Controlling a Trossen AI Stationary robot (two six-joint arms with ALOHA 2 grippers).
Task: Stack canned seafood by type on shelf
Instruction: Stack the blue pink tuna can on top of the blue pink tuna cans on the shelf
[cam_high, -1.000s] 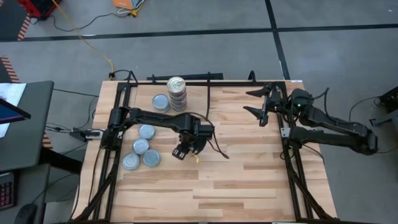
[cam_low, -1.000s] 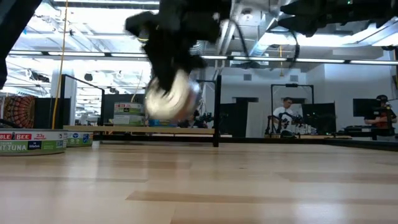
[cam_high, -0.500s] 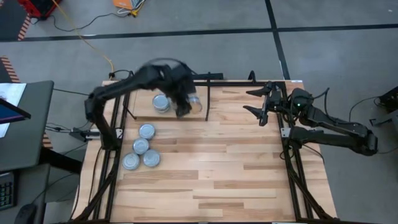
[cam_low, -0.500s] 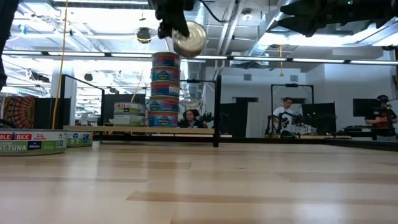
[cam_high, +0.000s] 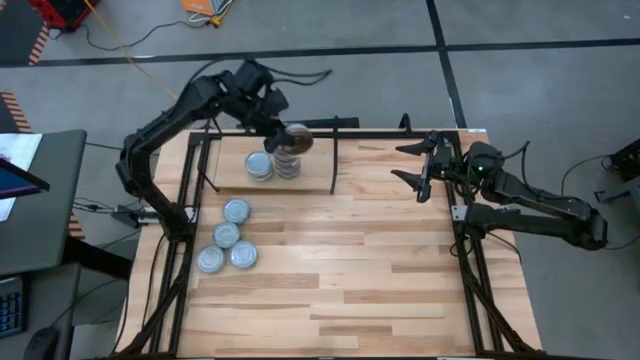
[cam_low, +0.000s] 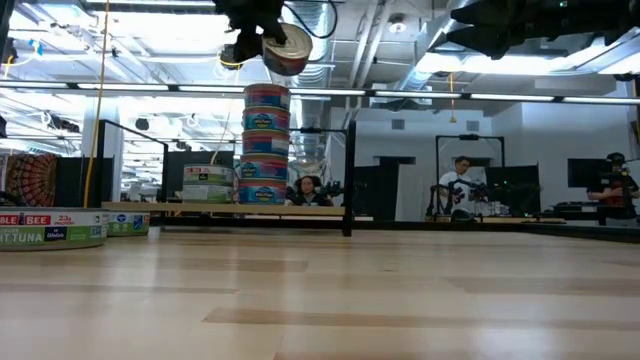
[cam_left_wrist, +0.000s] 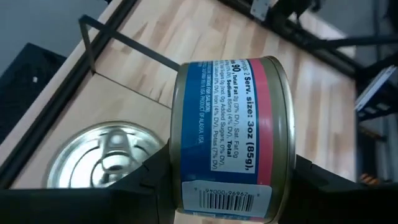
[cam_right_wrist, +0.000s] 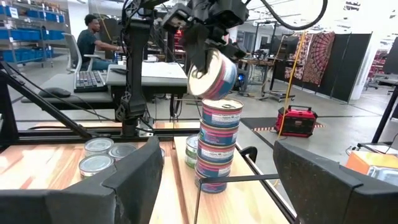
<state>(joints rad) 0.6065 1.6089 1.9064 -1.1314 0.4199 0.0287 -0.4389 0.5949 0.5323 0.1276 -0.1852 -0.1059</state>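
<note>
While above the stack (cam_low: 265, 145), left tool (cam_high: 285, 136) half-open, clamping tin (cam_left_wrist: 230, 137)

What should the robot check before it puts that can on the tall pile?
1. Can held by left tool: ok, gripped on its flat ends.
2. Can above the pile: ok, it hangs just over the top, apart from it.
3. Can level: not ok, it is tilted, so it should be turned flat first.
4. Pile straight: ok, the five cans stand upright on the shelf.
5. Same kind: ok, the held can's label is pink and blue like the pile's.
6. Right tool out of the way: ok, open, waiting far off at the right.
</note>
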